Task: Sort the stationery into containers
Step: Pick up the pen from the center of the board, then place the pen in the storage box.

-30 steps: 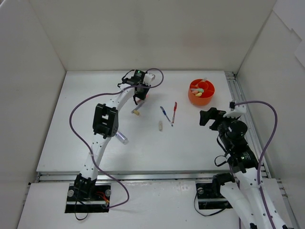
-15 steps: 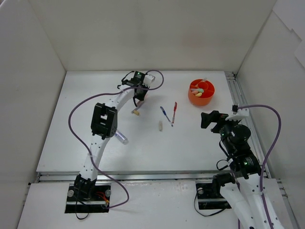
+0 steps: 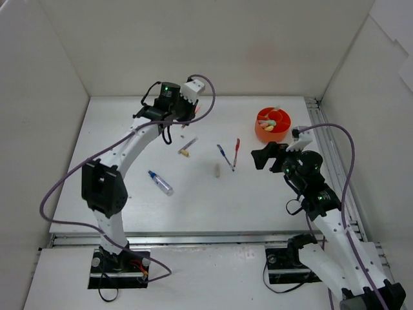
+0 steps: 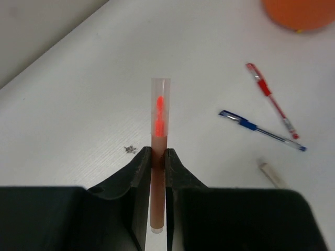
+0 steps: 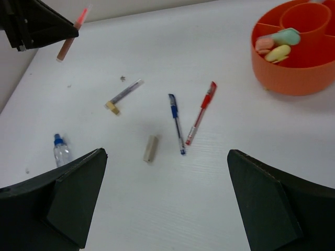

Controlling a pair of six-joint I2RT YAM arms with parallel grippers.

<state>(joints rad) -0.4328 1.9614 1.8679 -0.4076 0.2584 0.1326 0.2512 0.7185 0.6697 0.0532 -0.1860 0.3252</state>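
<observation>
Orange pot [image 3: 266, 136], red pen [image 3: 235, 154], blue pen [image 3: 224, 155]: one each; highlighter [image 4: 159, 112] in left jaws.

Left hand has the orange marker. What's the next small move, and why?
Probably carry the left hand rightward toward the orange pot: it is shut on the orange marker, which looks lifted, and the pot sits well to its right.
</observation>
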